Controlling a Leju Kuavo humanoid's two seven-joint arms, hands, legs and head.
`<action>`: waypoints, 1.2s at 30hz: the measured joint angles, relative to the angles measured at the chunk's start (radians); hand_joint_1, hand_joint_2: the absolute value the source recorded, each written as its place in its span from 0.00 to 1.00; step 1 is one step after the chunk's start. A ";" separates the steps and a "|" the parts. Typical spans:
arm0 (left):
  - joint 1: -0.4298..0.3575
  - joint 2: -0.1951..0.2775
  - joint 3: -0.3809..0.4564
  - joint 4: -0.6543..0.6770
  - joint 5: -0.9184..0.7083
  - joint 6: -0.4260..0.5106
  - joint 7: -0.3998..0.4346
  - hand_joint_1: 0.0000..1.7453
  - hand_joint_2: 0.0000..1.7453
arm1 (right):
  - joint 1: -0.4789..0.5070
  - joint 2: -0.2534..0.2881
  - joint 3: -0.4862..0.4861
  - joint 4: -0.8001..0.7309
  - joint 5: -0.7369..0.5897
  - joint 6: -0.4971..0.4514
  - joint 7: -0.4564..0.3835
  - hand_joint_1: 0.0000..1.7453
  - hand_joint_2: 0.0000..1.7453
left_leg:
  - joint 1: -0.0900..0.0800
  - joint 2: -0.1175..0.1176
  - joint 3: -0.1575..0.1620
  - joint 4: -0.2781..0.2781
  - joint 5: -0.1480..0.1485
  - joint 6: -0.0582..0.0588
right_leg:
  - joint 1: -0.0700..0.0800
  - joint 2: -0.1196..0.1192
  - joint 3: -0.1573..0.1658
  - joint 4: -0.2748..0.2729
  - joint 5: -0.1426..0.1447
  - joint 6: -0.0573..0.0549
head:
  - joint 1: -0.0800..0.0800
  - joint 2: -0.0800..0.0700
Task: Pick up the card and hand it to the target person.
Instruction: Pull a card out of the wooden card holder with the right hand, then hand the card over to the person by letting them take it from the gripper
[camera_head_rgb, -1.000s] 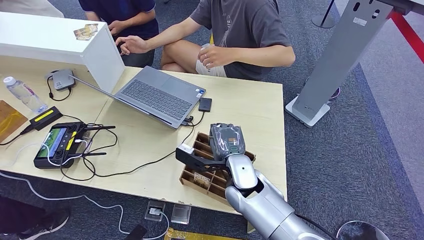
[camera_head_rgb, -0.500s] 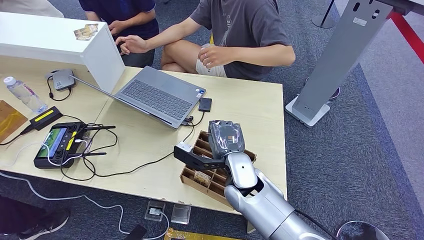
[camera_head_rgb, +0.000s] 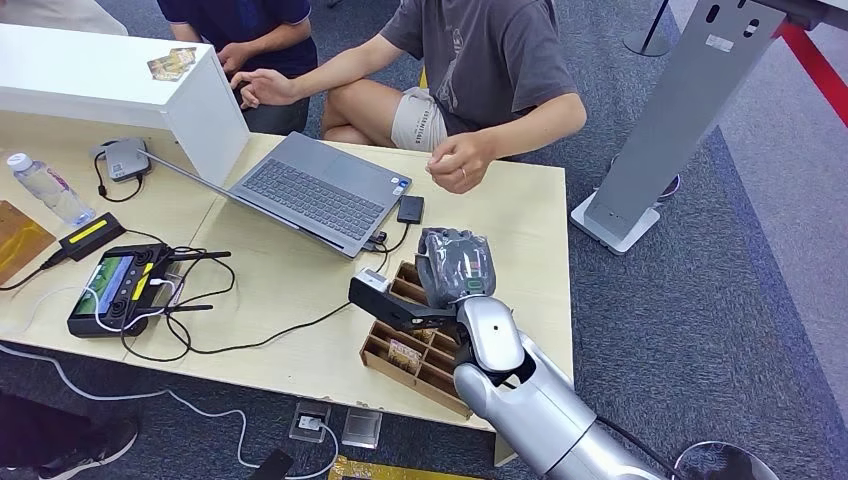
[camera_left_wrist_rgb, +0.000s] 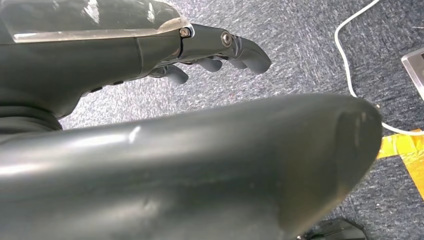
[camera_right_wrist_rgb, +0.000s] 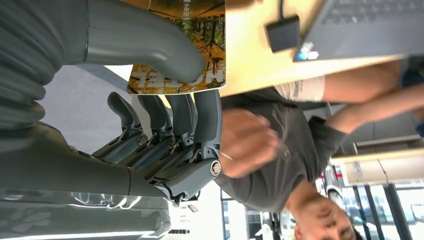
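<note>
The card (camera_right_wrist_rgb: 185, 45), printed with an autumn forest scene, is pinched between the thumb and fingers of my right hand (camera_right_wrist_rgb: 165, 115). In the head view my right hand (camera_head_rgb: 455, 265) hovers over the far end of a wooden compartment box (camera_head_rgb: 400, 355) on the table. The person in a grey shirt sits across the table, and their hand (camera_head_rgb: 458, 160) reaches out over the far table edge, a short way beyond my right hand. That hand (camera_right_wrist_rgb: 247, 142) shows blurred just past my fingers. My left hand (camera_left_wrist_rgb: 215, 50) hangs over the carpet, holding nothing.
An open laptop (camera_head_rgb: 315, 190) with a small black drive (camera_head_rgb: 410, 209) lies left of my hand. Cables, a controller with a screen (camera_head_rgb: 115, 285), a water bottle (camera_head_rgb: 45, 188) and a white box (camera_head_rgb: 120, 85) fill the table's left. A second person sits behind. A grey stand (camera_head_rgb: 670, 120) rises at right.
The grey-shirted person's hand has left their lap and come out over the table edge towards my right hand. My right hand with the card has risen slightly and edged forward.
</note>
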 joint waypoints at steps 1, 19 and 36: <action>0.000 0.000 0.000 0.000 0.000 0.000 0.000 0.00 0.00 | -0.001 -0.004 -0.005 -0.016 -0.006 -0.004 0.000 0.84 1.00 | 0.000 0.000 0.000 0.000 0.000 0.000 | 0.000 0.000 0.000 0.000 0.000 0.000 | 0.000 0.000; 0.001 0.000 0.000 0.000 -0.017 0.005 -0.012 0.00 0.00 | -0.086 -0.072 -0.119 -0.243 0.102 -0.136 0.006 0.78 1.00 | 0.000 0.000 0.000 0.000 0.000 0.000 | 0.000 0.000 0.000 0.000 0.000 0.000 | 0.000 0.000; 0.020 -0.023 0.381 0.000 -1.096 -0.121 -0.010 0.00 0.00 | -0.186 -0.053 -0.116 0.060 0.175 -0.143 -0.011 0.45 1.00 | 0.000 0.000 -0.001 0.000 0.000 0.000 | 0.000 0.000 0.000 0.000 0.000 0.000 | 0.000 0.000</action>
